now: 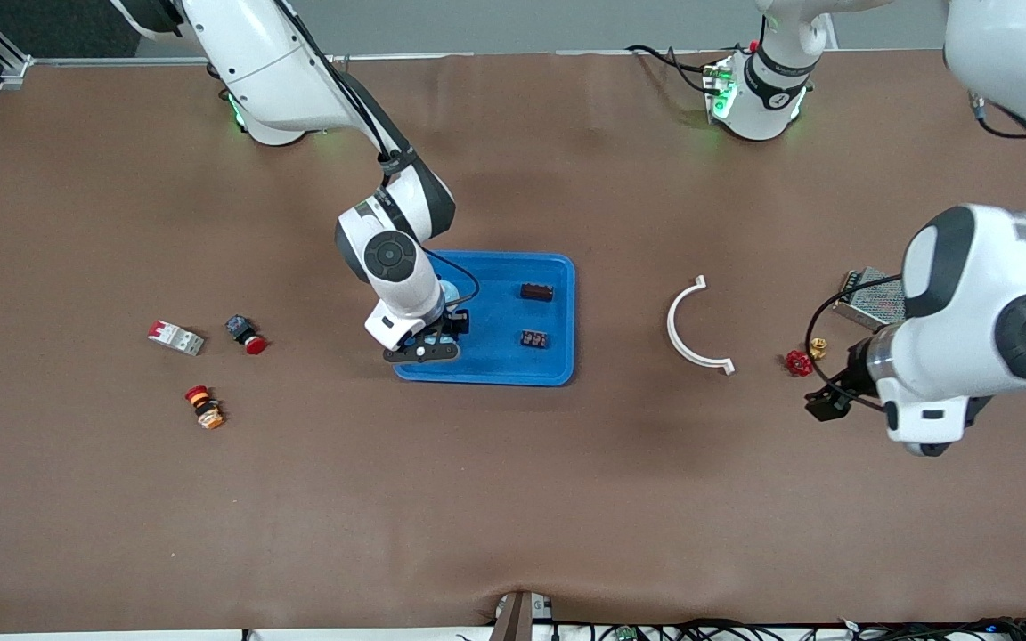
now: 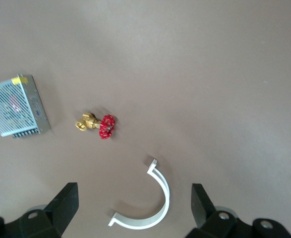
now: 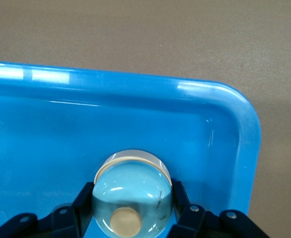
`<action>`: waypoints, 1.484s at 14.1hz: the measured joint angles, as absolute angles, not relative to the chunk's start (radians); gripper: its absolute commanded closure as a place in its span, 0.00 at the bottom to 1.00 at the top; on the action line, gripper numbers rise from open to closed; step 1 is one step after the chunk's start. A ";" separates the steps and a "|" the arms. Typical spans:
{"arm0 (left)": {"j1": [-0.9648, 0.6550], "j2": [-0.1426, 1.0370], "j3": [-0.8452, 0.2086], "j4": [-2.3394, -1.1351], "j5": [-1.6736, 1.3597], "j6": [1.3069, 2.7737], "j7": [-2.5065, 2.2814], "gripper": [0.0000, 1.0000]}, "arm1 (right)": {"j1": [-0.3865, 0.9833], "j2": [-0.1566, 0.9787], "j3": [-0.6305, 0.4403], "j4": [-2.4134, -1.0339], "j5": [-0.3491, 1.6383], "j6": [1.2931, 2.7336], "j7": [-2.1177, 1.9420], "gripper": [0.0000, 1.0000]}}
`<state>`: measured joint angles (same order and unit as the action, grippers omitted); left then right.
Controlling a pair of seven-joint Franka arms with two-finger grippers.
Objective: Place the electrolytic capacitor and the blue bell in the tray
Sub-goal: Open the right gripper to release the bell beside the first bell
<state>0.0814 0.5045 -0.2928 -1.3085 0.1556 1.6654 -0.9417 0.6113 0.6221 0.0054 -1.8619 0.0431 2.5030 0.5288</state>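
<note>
The right gripper (image 1: 443, 331) clamps the blue bell (image 3: 133, 196) by its domed sides, low inside the tray (image 1: 557, 307) near a corner, ready for release; the left gripper (image 1: 834, 392) moves, open, over bare table near the red-handled valve (image 1: 799, 362)

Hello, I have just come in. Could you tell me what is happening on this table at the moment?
The right gripper is over the blue tray, its fingers shut on a light-blue dome-shaped bell, at the tray's end toward the right arm. Two small dark components already lie in the tray. The left gripper is moving, open, above the table, near a white curved clamp, a red-handled brass valve and a metal power supply.
</note>
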 measured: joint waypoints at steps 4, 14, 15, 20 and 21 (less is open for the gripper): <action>0.035 0.424 -0.188 -1.328 0.080 1.635 -0.787 0.00 | 0.611 0.622 0.002 -1.863 0.043 2.501 0.529 0.00; 0.020 0.161 -0.112 -1.514 0.033 1.607 -0.532 0.00 | 0.612 0.368 0.001 -1.834 0.043 2.131 0.529 0.00; 0.017 0.136 -0.112 -1.542 0.033 1.607 -0.512 0.00 | 0.612 0.328 0.000 -1.833 0.043 2.081 0.529 0.00; 0.008 0.019 -0.089 -1.661 0.033 1.611 -0.401 0.00 | 0.592 0.106 -0.015 -1.819 0.043 1.805 0.466 0.00; 0.007 -0.003 -0.078 -1.682 0.033 1.619 -0.369 0.00 | 0.568 0.065 -0.018 -1.806 0.043 1.742 0.434 0.00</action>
